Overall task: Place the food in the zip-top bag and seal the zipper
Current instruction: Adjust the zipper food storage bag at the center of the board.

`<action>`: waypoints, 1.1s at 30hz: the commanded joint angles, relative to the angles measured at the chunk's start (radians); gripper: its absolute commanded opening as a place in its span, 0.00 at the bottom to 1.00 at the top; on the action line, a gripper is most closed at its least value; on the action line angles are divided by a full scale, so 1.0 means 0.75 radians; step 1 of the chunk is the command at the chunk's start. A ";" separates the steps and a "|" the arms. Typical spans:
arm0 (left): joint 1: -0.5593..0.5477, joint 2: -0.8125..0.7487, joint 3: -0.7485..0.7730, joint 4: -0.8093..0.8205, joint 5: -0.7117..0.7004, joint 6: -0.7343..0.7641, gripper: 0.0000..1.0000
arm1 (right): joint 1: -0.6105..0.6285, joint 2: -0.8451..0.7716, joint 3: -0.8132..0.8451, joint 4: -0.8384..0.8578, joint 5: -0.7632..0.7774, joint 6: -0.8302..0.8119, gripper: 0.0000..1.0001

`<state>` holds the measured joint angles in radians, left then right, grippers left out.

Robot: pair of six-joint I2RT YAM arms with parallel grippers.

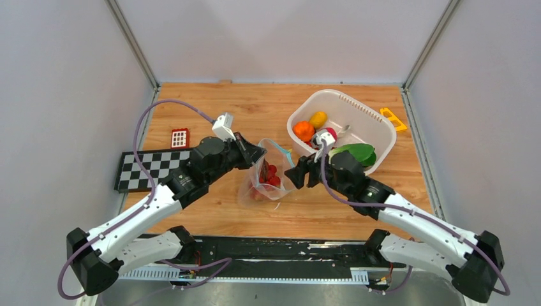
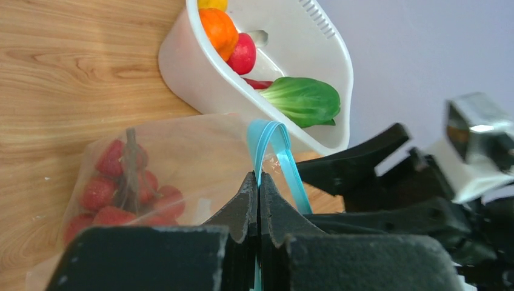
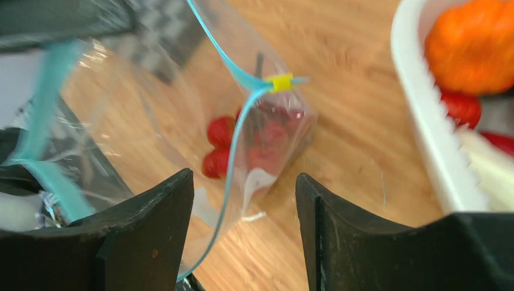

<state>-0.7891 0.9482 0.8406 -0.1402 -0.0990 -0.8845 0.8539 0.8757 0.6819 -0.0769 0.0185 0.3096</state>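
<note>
Centre frame we see the clear crinkly zip-top bag [image 1: 265, 182], red grape bunch [image 1: 270, 175] inside; our left gripper [image 2: 259, 182] pinches its thin teal zipper strip [image 2: 254, 142], our right gripper [image 3: 245, 182] beside it, jaws apart.

White basket [image 1: 367, 121], checkerboard mat [image 1: 150, 169], red grid tile [image 1: 180, 138], yellow piece [image 1: 393, 118]

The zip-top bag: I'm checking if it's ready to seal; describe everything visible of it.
The zip-top bag is clear, crinkly plastic, held up over the wooden table with its mouth open. Its teal zipper carries a yellow slider and is pinched by the shut left gripper. A red grape bunch sits inside. The right gripper stands open beside it.
</note>
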 commanded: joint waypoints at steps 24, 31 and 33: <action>0.004 -0.254 0.211 -0.486 -0.414 0.183 0.00 | -0.008 0.626 0.580 0.218 -0.405 -0.074 0.00; 0.006 -0.174 0.119 -0.424 -0.371 0.159 0.00 | -0.082 0.709 0.543 0.015 -0.195 -0.159 0.09; 0.006 -0.137 0.101 -0.399 -0.359 0.157 0.00 | -0.116 0.734 0.566 -0.044 -0.234 -0.196 0.11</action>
<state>-0.7891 0.7982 0.9421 -0.4873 -0.3752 -0.7643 0.8116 1.3891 1.0851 -0.0174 -0.1905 0.2199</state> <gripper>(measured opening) 0.008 0.092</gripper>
